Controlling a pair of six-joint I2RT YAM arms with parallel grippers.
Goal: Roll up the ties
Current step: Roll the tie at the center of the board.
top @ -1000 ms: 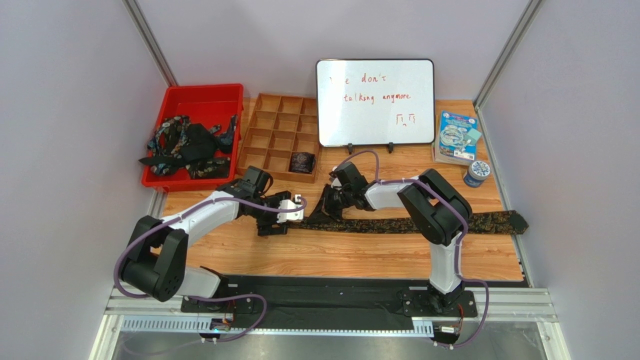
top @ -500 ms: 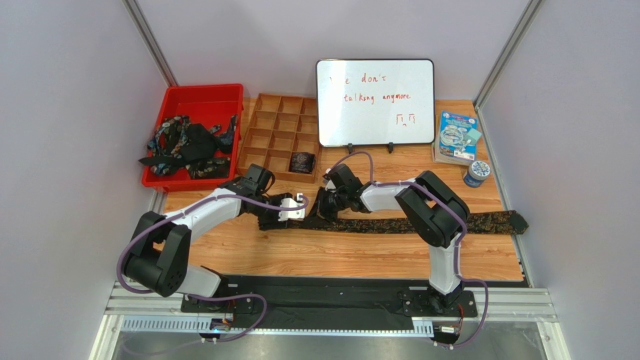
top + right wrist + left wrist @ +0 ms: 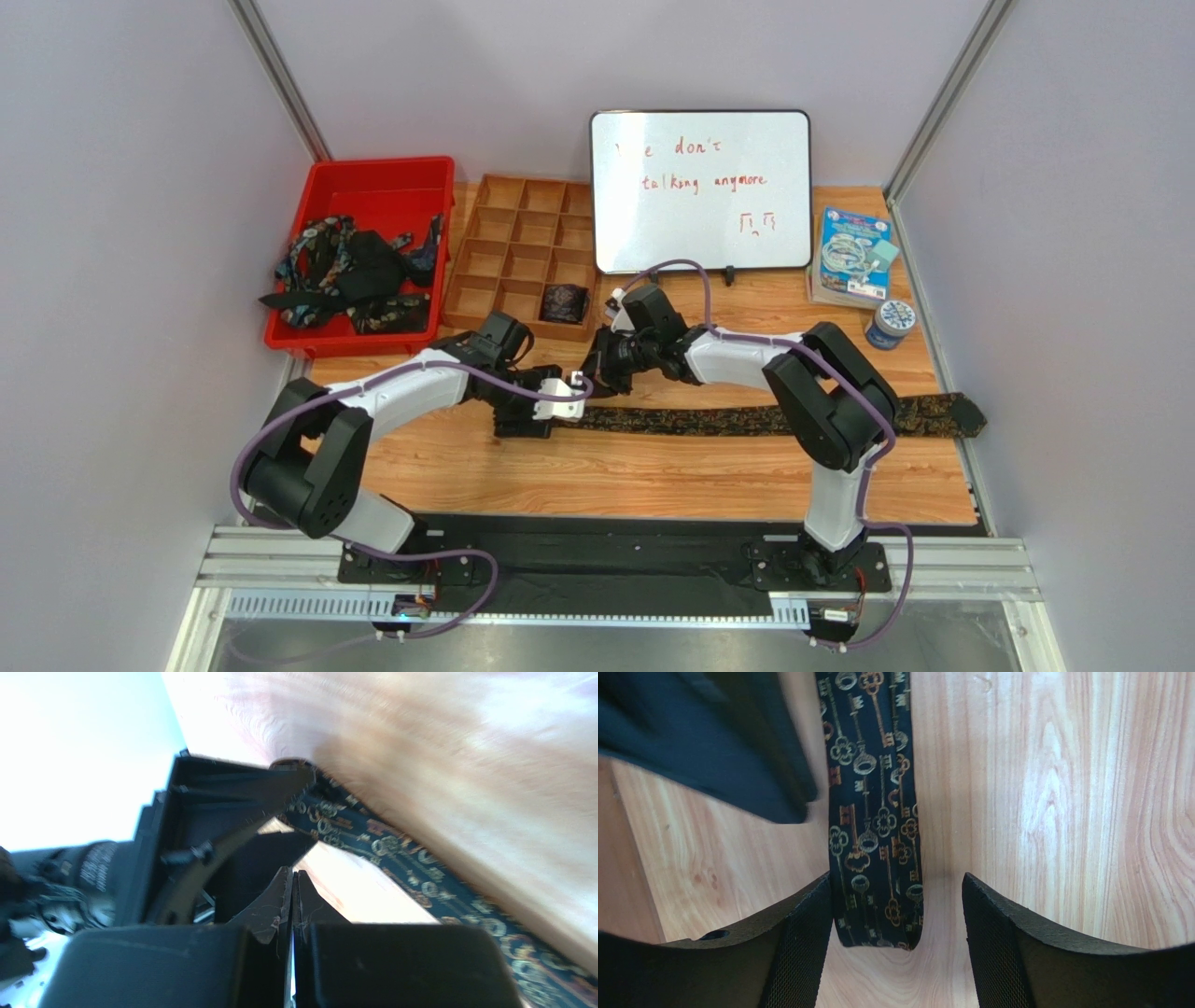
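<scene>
Moved rightward, left fingers (image 3: 801, 952) stand spread astride the tie (image 3: 875, 833) end; right fingers (image 3: 270, 913) pressed together.

Right wrist: table (image 3: 421, 735) blurred toward 1 o'clock. Left wrist: tie (image 3: 875, 812) cut off at 12 o'clock.

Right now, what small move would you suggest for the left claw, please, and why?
Probably close the left claw on the tie: its open fingers straddle the narrow end, which lies folded over at its tip on the table.
</scene>
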